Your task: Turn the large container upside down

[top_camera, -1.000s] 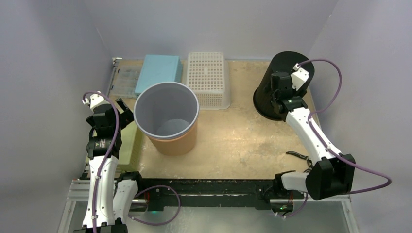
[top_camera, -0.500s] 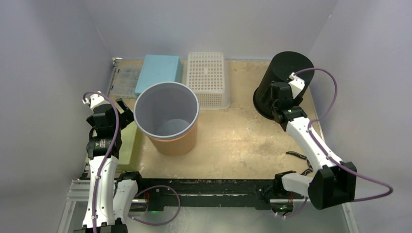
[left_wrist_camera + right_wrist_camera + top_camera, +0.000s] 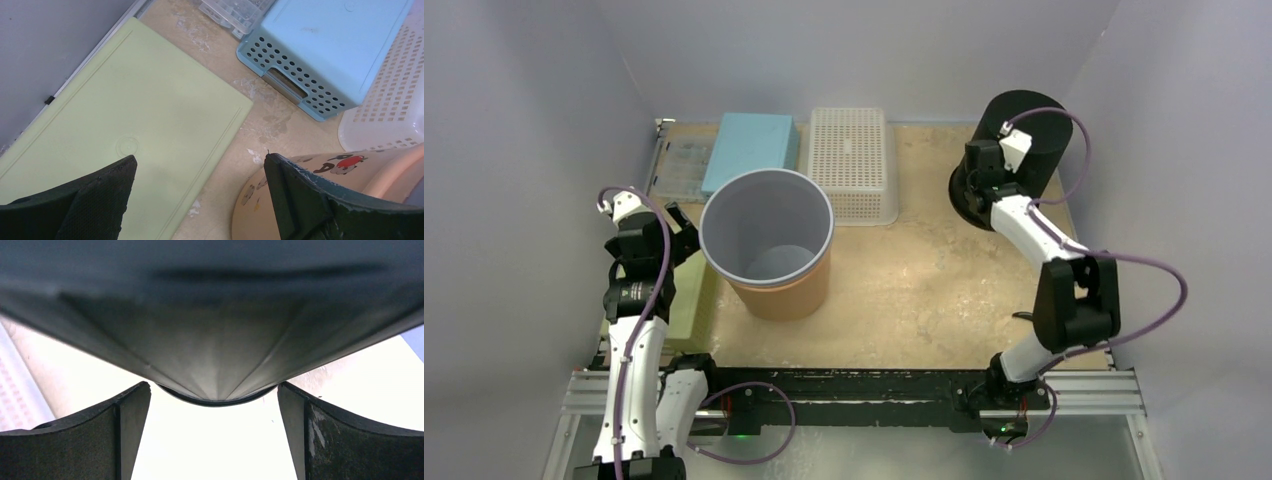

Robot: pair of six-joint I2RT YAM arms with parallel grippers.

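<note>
A large orange bucket (image 3: 769,240) with a grey inside stands upright, mouth up, left of the table's middle. Its printed wall shows in the left wrist view (image 3: 248,212). My left gripper (image 3: 674,235) is open and empty beside the bucket's left wall, over an upside-down green box (image 3: 125,115). A black container (image 3: 1024,125) stands at the back right. My right gripper (image 3: 972,198) is open against its near-left side, low down. In the right wrist view its dark wall (image 3: 215,340) fills the top, and the open gripper (image 3: 215,440) straddles its lower rim without touching it.
A light blue perforated box (image 3: 752,148) and a white mesh basket (image 3: 854,160) lie upside down at the back. A clear tray (image 3: 684,160) sits at the back left. The green box (image 3: 686,300) lies along the left edge. A pair of black-handled pliers (image 3: 1036,322) lies at the right front.
My right arm has folded in and its gripper has moved down and back along the black container's side. The left arm and the orange bucket have not moved.
</note>
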